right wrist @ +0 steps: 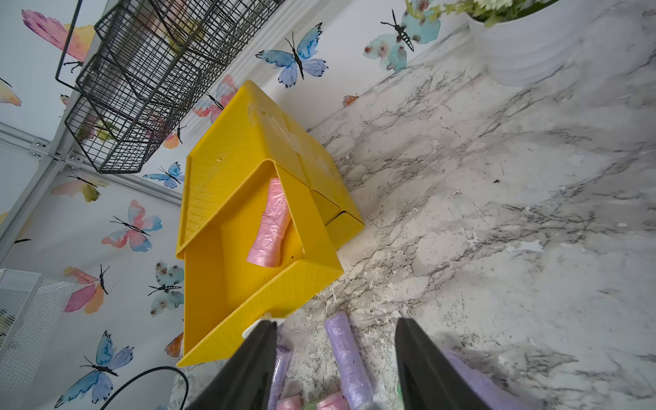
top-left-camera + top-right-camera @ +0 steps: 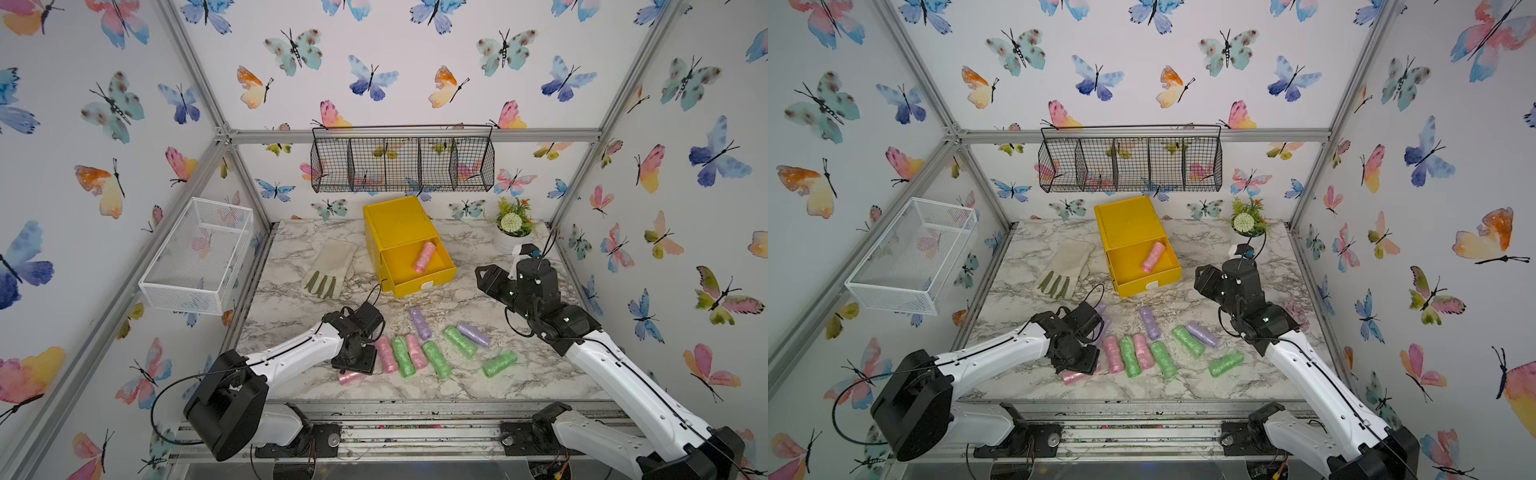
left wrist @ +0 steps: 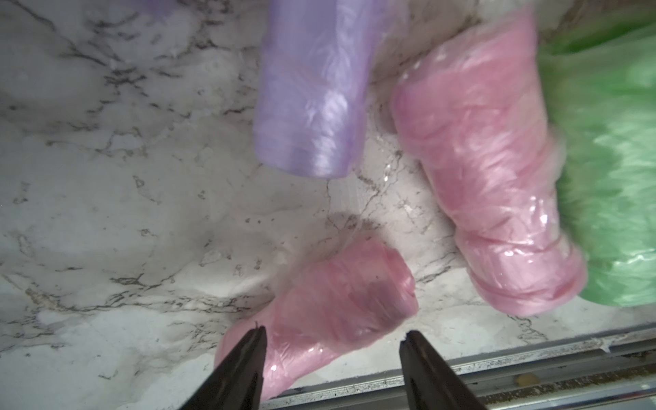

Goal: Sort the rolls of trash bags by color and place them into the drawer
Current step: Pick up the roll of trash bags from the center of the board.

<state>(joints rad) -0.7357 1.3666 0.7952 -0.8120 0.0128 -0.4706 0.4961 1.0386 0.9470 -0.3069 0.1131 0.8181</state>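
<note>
Where the left hand point(image 3: 333, 332) hangs: spread apart astride front pink roll point(image 3: 337, 294), near the surface point(image 2: 540, 374) edge.
Right hand point(image 1: 335, 321): spread apart, empty.
Drawer point(image 2: 417, 286): top one open, second pink roll point(image 2: 424, 256) inside.

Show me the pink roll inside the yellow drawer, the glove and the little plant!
pink roll point(image 2: 424, 257), in a top view, its middle, lying in the open yellow drawer point(image 2: 398, 269)
glove point(image 2: 332, 261), in a top view, its palm
potted plant point(image 2: 510, 223), in a top view, its white flower

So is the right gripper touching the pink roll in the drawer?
Apart. The right wrist view shows the pink roll lying in the drawer, well beyond the open right gripper.
</note>
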